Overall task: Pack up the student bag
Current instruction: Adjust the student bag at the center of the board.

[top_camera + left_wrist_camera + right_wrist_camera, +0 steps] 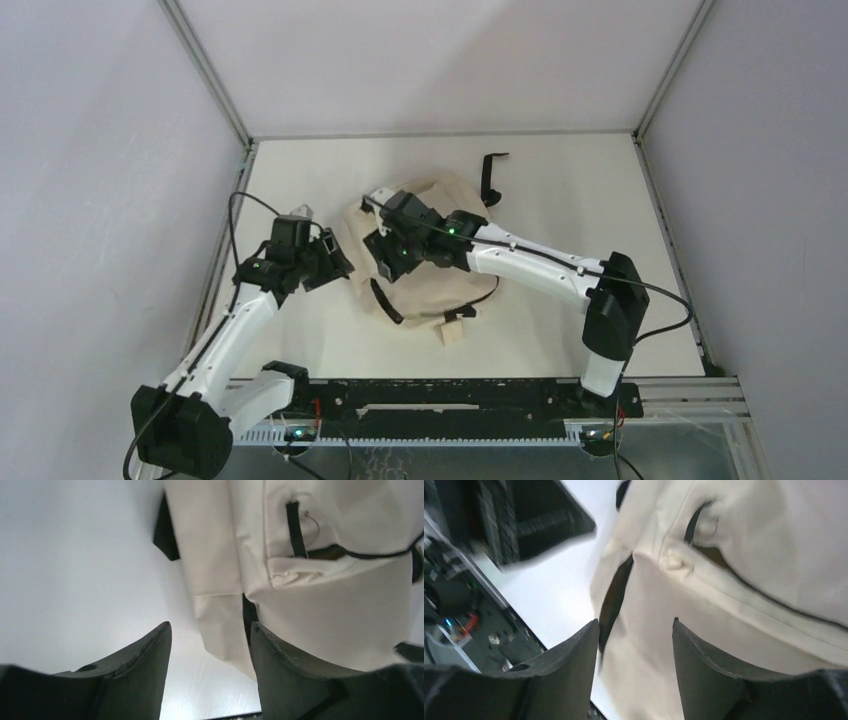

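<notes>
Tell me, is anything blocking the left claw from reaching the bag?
Nothing visible is in the way. The left gripper is right at the edge of the student bag, and a cream flap of the bag shows between the open jaws.

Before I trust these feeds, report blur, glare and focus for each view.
Top external: sharp, evenly lit, only faint shadows beside the student bag. Left wrist: bag seams fairly crisp, table washed out to near-featureless white. Right wrist: motion-blurred throughout, upper-left corner smeared worst.
</notes>
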`<state>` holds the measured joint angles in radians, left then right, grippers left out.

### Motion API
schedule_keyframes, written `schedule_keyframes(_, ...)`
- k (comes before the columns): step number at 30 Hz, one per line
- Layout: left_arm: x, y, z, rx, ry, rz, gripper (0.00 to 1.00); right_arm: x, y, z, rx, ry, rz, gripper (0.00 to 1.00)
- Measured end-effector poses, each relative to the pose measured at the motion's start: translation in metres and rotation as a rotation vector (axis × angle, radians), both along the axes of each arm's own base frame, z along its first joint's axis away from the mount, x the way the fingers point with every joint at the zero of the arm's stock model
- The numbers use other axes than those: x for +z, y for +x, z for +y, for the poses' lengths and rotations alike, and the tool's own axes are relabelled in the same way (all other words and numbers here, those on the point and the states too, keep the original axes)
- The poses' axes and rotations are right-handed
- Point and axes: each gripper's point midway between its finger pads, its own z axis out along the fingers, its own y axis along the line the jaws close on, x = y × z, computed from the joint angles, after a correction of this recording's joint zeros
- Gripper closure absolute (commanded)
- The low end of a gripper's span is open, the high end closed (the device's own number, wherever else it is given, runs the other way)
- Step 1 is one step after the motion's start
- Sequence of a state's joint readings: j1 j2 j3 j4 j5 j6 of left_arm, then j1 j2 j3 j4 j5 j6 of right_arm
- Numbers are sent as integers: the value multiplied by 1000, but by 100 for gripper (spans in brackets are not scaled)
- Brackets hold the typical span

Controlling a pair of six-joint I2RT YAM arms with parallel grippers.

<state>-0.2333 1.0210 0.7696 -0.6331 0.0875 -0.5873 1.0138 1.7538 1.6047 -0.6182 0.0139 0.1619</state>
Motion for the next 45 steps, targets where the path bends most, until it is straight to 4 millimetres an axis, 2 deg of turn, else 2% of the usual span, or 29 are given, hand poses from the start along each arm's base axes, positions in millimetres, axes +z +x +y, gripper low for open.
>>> schedule_keyframes(2, 5, -1, 13, 55, 45, -23, 35, -19, -9, -8, 15, -62, 30, 34)
schedule_keyframes(4, 12, 0, 20, 84, 70, -48, 34, -28, -19, -22, 24, -76, 49, 33)
schedule_keyframes(6, 20, 1, 21, 83, 91, -73, 34, -27, -22, -44, 4, -58, 65, 33)
schedule_keyframes(7, 25, 2, 19, 72, 101, -88, 34, -22, -18, -63, -31, -21, 68, 34)
schedule_keyframes(10, 39, 1, -2, -20, 114, -131, 34, 3, 15, -124, -234, 99, 38, 42)
schedule_keyframes(13, 50, -5, -39, -167, 117, -169, 34, 22, 60, -190, -504, 206, 18, 59)
schedule_keyframes(14, 53, -7, -52, -217, 119, -177, 34, 21, 73, -209, -584, 220, 23, 63)
schedule_keyframes(16, 55, -12, -75, -298, 116, -188, 35, 7, 87, -233, -692, 219, 64, 71)
schedule_keyframes(17, 55, -13, -84, -333, 114, -191, 34, -4, 88, -237, -716, 207, 91, 74)
schedule_keyframes(18, 53, -17, -96, -375, 108, -188, 32, -23, 84, -238, -732, 181, 147, 75)
schedule_keyframes(23, 32, -24, -125, -481, 91, -126, 29, -57, 72, -220, -689, 116, 240, 76)
schedule_keyframes(27, 16, -26, -131, -503, 102, -72, 30, -83, 69, -211, -674, 61, 290, 72)
schedule_keyframes(32, 15, -26, -131, -510, 109, -70, 32, -117, 78, -213, -706, -2, 337, 67)
schedule_keyframes(37, 19, -23, -133, -520, 117, -74, 32, -135, 91, -216, -750, -48, 338, 63)
schedule_keyframes(45, 12, -22, -134, -525, 130, -53, 39, -139, 112, -227, -849, -113, 236, 68)
